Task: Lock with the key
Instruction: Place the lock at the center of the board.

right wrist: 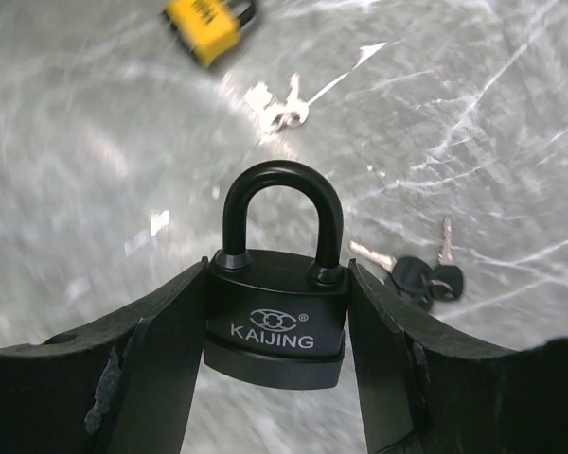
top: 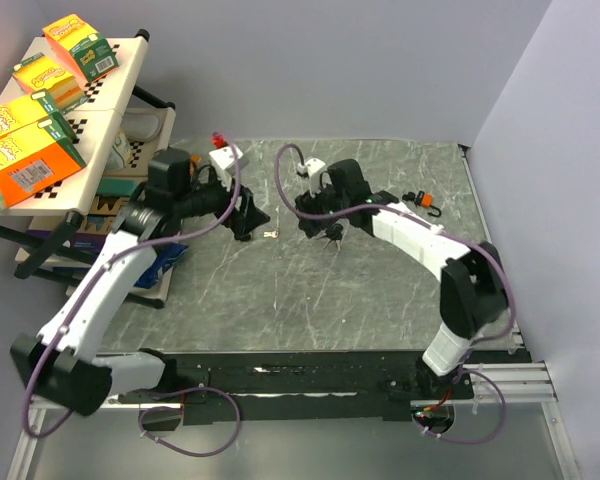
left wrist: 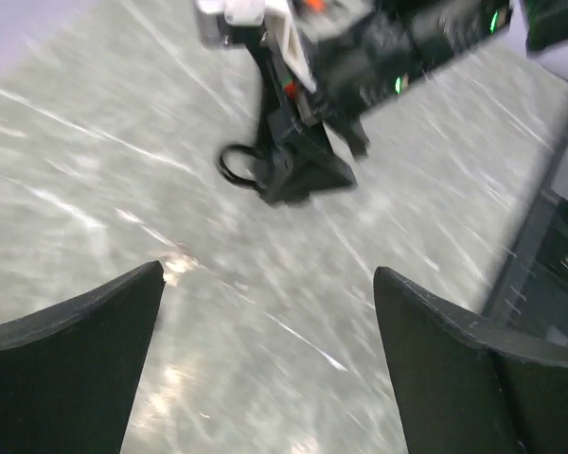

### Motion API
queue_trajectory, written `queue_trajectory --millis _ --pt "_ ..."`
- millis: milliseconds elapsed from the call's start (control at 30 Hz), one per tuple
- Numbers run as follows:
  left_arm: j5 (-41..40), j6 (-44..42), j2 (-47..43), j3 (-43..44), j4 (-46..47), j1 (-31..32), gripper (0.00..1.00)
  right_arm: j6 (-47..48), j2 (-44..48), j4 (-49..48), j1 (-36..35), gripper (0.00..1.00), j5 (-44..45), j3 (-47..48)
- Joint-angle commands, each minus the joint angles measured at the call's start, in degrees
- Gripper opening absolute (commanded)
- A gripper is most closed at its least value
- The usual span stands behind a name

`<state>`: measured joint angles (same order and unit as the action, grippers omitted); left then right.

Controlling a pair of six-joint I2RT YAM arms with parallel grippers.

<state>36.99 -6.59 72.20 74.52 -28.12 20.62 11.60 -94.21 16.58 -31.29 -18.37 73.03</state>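
Note:
My right gripper [right wrist: 276, 269] is shut on a black KAIJING padlock [right wrist: 276, 322], shackle closed and pointing away, held well above the table. Two black-headed keys [right wrist: 418, 277] lie on the table just right of it; they also show in the top view [top: 332, 237]. A small silver key [right wrist: 284, 110] lies farther off, seen in the top view [top: 271, 234] between both grippers. My left gripper [left wrist: 265, 276] is open and empty above the table, in the top view [top: 247, 218] just left of the silver key. My right gripper [top: 315, 220] faces it.
A yellow padlock [right wrist: 204, 25] lies beyond the silver key. An orange and black padlock [top: 426, 201] lies at the right. A rack with yellow boxes [top: 40, 120] stands at the left edge.

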Motion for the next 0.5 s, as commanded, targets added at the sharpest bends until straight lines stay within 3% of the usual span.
queue_trajectory --millis 0,167,467 --pt "-12.2 4.7 -7.2 -6.5 17.7 0.1 0.96 -16.7 -5.6 2.5 -0.1 0.0 5.0 7.5" --pt "-20.2 6.2 -11.3 -11.4 22.7 0.1 0.96 -24.4 -12.6 3.2 -0.2 0.0 9.0 11.4" --pt "-23.3 8.5 -11.8 -13.5 23.6 0.1 0.96 -31.6 -22.1 5.2 -0.4 0.0 15.3 18.9"
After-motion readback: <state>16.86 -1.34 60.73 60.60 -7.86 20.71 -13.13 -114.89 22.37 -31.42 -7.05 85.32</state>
